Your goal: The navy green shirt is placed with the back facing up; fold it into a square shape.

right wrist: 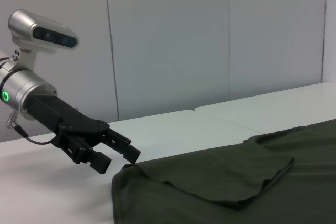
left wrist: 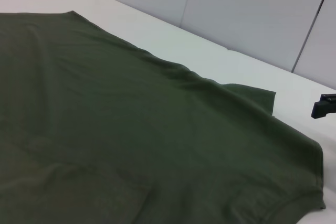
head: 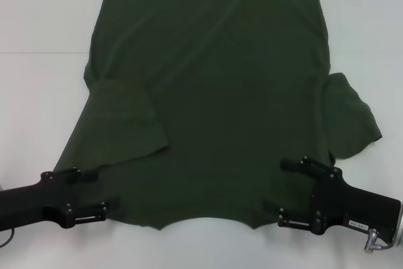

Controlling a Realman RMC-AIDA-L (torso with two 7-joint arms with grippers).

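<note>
The navy green shirt [head: 214,92] lies spread back up on the white table [head: 38,105], with its neckline at the near edge and its hem at the far edge. Its left sleeve [head: 123,124] is folded in over the body. Its right sleeve [head: 349,114] sticks out sideways. My left gripper [head: 106,188] is open at the near left shoulder corner, its fingers straddling the cloth edge. My right gripper [head: 274,185] is open at the near right shoulder corner. In the right wrist view the left gripper [right wrist: 118,158] stands open right at the corner of the shirt [right wrist: 236,198].
Bare white tabletop lies to both sides of the shirt and along the near edge. Grey wall panels [right wrist: 168,40] stand behind the table. A black finger of the right gripper [left wrist: 325,104] shows beyond the shirt in the left wrist view.
</note>
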